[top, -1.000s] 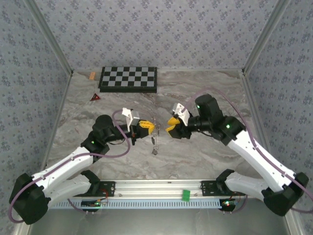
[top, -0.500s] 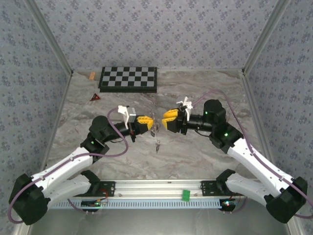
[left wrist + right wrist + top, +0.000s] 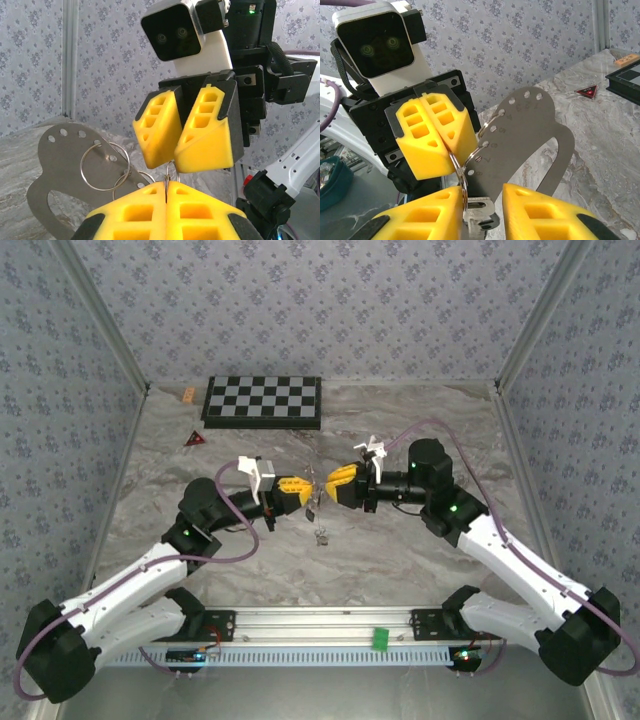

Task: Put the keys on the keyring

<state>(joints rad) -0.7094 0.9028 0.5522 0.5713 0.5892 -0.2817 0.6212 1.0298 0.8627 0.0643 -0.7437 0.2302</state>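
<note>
Caught the two arms nose to nose, held up off the marble table [image 3: 400, 550]; saw the left gripper [image 3: 310, 492] clamped fully shut, the thin wire of the keyring [image 3: 168, 178] pinched edge-on in its closed jaws; found the right gripper [image 3: 331, 485] tip to tip with it, jaws a little apart and straddling that same ring, a flat silver piece [image 3: 480, 216] sitting in the gap; could not tell whether either side pressed on it; spotted a perforated metal plate [image 3: 530, 135] hanging by the ring, with further split rings [image 3: 81, 163] through its holes; noted a small bundle [image 3: 319, 532] dangling beneath; could not pick out the keys in it.
</note>
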